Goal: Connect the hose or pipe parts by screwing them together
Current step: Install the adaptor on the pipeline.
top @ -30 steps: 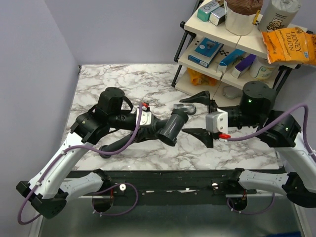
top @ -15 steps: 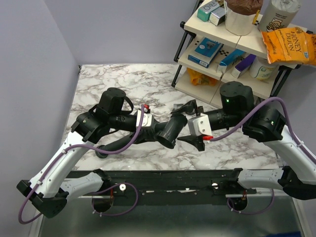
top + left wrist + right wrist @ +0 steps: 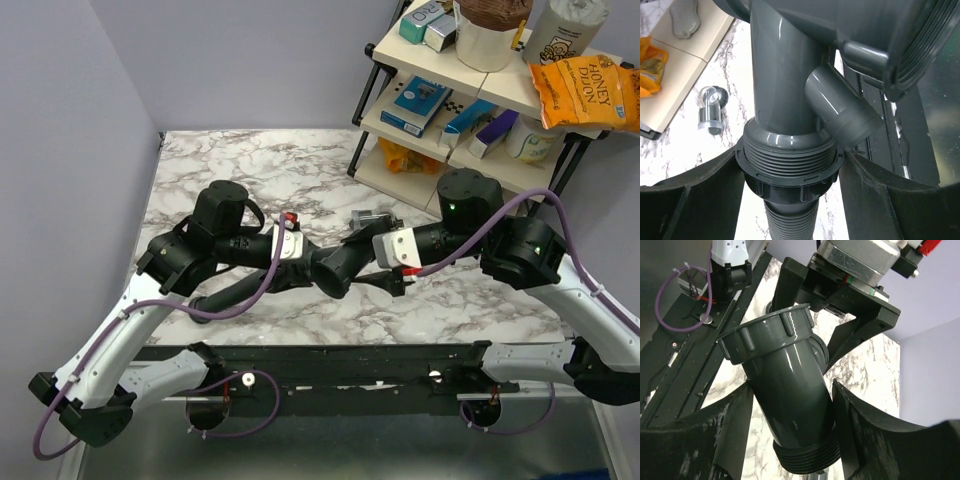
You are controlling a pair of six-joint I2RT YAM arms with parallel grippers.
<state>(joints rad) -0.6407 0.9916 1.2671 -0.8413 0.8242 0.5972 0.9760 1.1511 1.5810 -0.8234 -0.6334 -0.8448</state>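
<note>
Pipe fitting (image 3: 340, 268), flanked both sides.
The left gripper (image 3: 790, 192) clamps its collar (image 3: 789, 167); the right gripper (image 3: 790, 405) straddles its tube, grip unclear.

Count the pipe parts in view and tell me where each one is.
3. The grey Y-shaped fitting is raised above the table; the black ribbed hose trails left from it down to the tabletop; the small clear elbow lies behind them. Others may be hidden.
</note>
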